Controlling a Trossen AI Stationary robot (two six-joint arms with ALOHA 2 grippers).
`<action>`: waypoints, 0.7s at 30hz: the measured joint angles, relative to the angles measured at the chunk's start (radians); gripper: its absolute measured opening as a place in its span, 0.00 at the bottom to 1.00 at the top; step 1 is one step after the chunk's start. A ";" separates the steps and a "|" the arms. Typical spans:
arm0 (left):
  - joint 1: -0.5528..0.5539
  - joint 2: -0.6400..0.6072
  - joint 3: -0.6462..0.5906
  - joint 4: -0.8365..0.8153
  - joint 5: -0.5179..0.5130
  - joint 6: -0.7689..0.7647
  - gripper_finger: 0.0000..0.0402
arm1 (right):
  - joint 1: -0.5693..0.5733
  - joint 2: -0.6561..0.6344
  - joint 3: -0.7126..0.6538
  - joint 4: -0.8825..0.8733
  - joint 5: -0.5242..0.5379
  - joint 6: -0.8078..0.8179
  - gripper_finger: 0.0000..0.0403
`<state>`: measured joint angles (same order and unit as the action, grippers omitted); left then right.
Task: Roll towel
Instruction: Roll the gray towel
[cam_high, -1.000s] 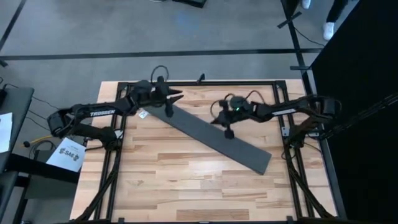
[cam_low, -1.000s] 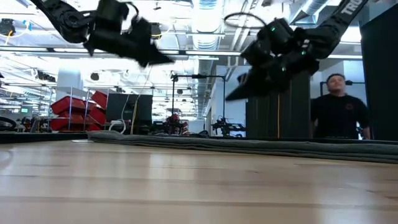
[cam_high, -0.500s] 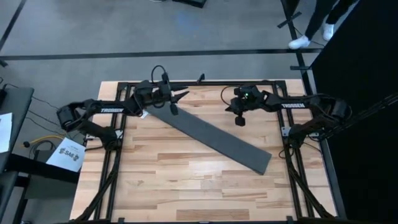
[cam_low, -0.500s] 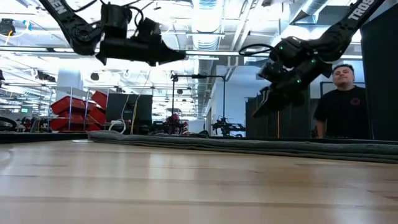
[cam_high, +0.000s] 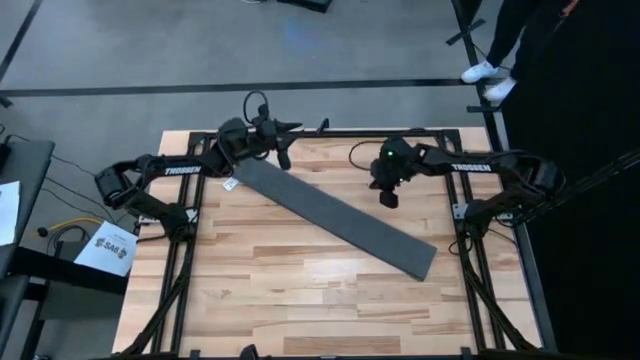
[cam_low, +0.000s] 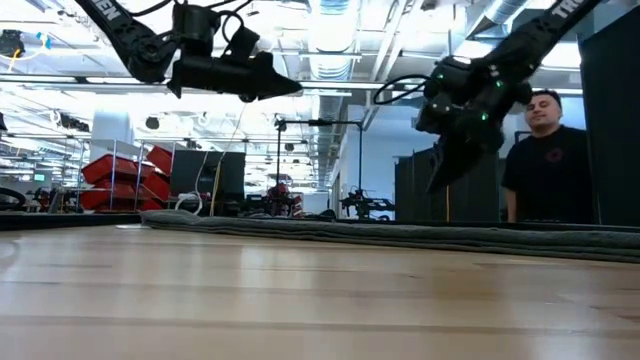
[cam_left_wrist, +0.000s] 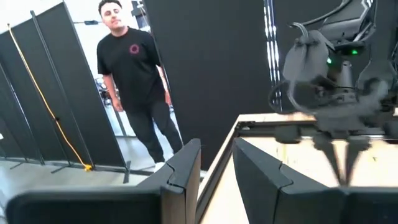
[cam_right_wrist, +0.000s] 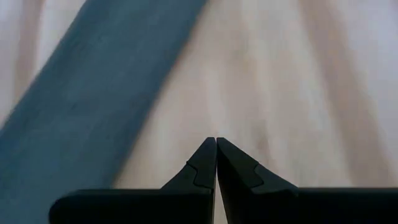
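— What is on the wooden table (cam_high: 300, 270)?
— The towel (cam_high: 330, 214) lies flat, slanting across it. A person (cam_low: 545, 160) stands behind.
— And the grippers?
— The left gripper (cam_high: 284, 140) hangs slightly open near the towel's top end, empty. The right gripper (cam_right_wrist: 216, 163) is pinched closed above bare wood.

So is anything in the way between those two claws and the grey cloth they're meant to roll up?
Nothing visible is. The towel lies flat as a long folded strip on the bare table. The left gripper hangs slightly open above the strip's far end, and the right gripper, shut, hangs above bare wood beside it, with only air below.
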<state>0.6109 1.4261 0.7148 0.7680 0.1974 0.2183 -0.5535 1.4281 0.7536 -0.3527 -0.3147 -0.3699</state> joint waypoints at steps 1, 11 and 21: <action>0.000 0.000 0.005 -0.001 0.000 -0.005 0.20 | 0.006 0.000 0.027 -0.066 -0.001 -0.001 0.00; -0.006 0.000 0.012 0.015 0.002 0.024 0.20 | 0.051 -0.001 0.142 -0.366 -0.002 0.011 0.00; -0.006 0.000 0.012 -0.009 0.002 0.024 0.20 | 0.050 -0.001 0.143 -0.373 -0.002 -0.311 0.00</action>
<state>0.6044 1.4261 0.7265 0.7586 0.1993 0.2425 -0.5037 1.4269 0.8963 -0.7254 -0.3168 -0.6813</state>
